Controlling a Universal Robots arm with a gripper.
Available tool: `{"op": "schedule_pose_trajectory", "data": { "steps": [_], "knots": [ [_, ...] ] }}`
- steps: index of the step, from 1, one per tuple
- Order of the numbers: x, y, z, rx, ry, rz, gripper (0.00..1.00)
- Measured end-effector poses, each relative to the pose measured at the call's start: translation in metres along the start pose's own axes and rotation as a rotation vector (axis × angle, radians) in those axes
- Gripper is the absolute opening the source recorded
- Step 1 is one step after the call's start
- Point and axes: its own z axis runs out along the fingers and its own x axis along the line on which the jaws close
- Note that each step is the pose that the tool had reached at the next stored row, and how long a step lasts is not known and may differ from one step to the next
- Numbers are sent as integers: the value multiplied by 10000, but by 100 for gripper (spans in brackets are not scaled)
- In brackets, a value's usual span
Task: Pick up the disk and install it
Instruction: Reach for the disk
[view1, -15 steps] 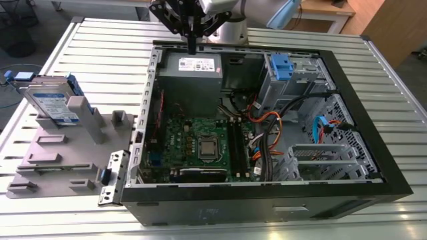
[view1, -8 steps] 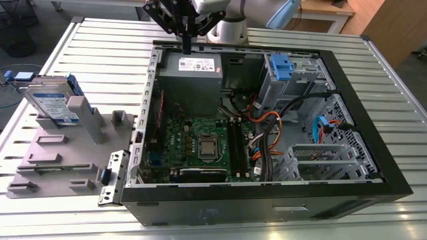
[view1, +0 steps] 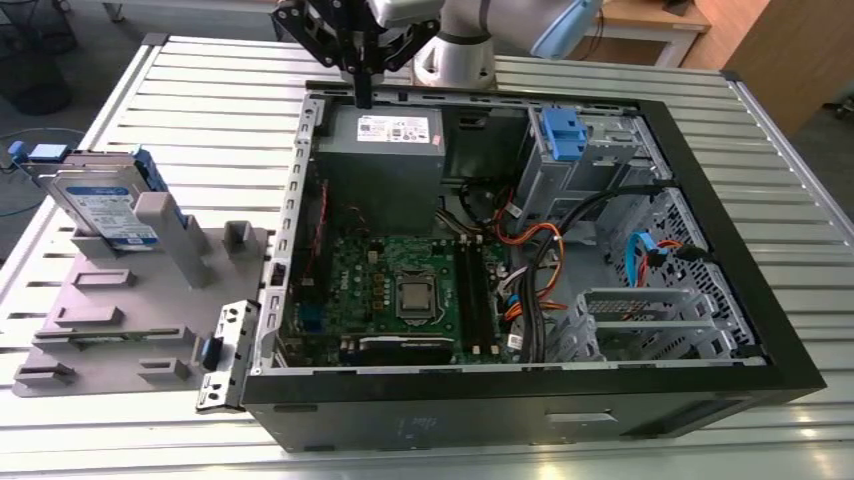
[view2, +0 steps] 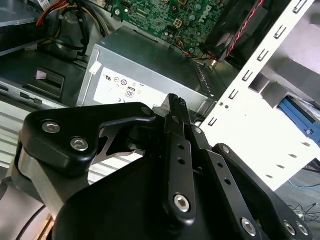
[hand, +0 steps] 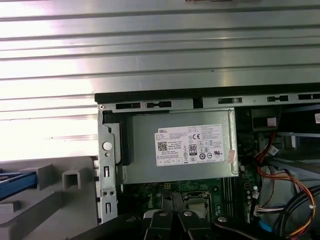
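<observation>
A: Computer case (view1: 534, 400), black, open side up, on the slatted metal tabletop (view1: 200, 90). Contents?

B: Green motherboard (view1: 400, 290) at the middle. Grey power supply (view1: 384, 140) with a white sticker against the far wall. Blue latch on a grey cage (view1: 567, 135) in the far corner, toward the exterior view's right. Orange, black and blue cables (view1: 534, 250). One bare-metal drive cage (view1: 641, 320) in the near corner.

A: Disk?

B: Disk (view1: 100, 205), silver-grey with a blue bracket. It stands tilted in a slot of the grey holder (view1: 134, 310), outside the case on the exterior view's left.

A: Tool?

B: Tool (view1: 362, 98), black, fingers together with nothing between them. It hangs over the case's far rim, just above the power supply and well apart from the disk.

A: Room to move?

B: Slatted tabletop lies bare beyond the holder. The case's perforated side wall (view1: 296, 200) stands between the disk and the interior.
</observation>
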Motion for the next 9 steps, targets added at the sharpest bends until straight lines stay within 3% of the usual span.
{"op": "schedule_pose_trajectory", "data": {
  "steps": [9],
  "knots": [
    [117,-9,-2,0,-1,0,11]
  ]
}}
